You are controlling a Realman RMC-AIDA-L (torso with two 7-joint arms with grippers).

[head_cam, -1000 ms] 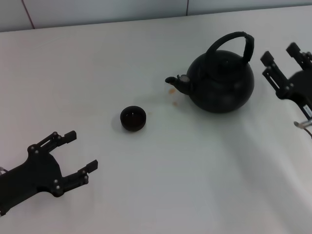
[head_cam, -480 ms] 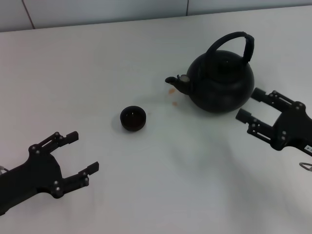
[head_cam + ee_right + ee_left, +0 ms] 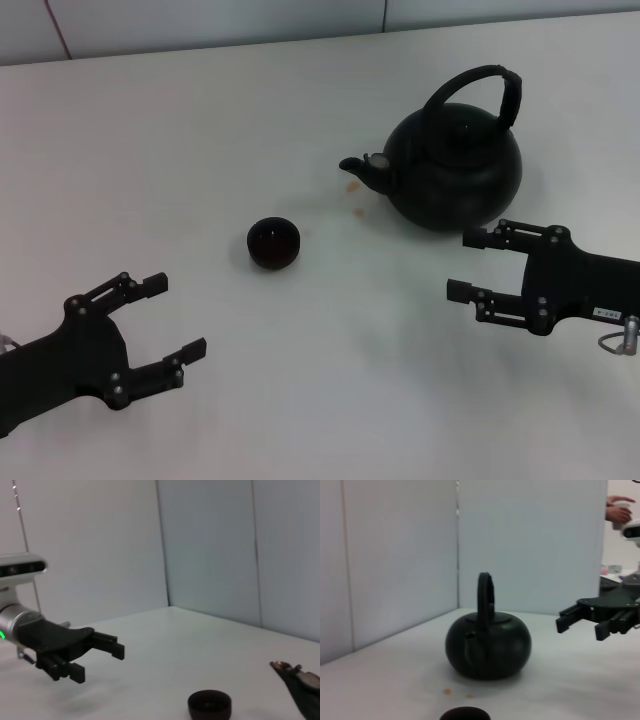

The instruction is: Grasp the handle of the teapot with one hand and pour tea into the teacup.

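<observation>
The matte-black teapot (image 3: pixel 455 172) stands at the back right of the white table, its spout pointing left toward the teacup (image 3: pixel 273 242). Its arched handle (image 3: pixel 478 78) stands upright over the lid. My right gripper (image 3: pixel 464 265) is open and empty, just in front of the teapot, fingers pointing left, not touching it. My left gripper (image 3: pixel 175 316) is open and empty at the front left, apart from the cup. The left wrist view shows the teapot (image 3: pixel 487 647), handle (image 3: pixel 485 592), cup rim (image 3: pixel 465 714) and the right gripper (image 3: pixel 577 625). The right wrist view shows the cup (image 3: pixel 210 703) and the left gripper (image 3: pixel 95 655).
Two small orange stains (image 3: pixel 352 186) lie on the table (image 3: pixel 200 130) below the spout. A pale wall panel (image 3: pixel 200 25) runs along the table's far edge. A person's hands show far off in the left wrist view (image 3: pixel 620 510).
My right gripper has swung from the teapot's right side down and left to just in front of it. The left gripper has barely shifted. Teapot and cup have not moved.
</observation>
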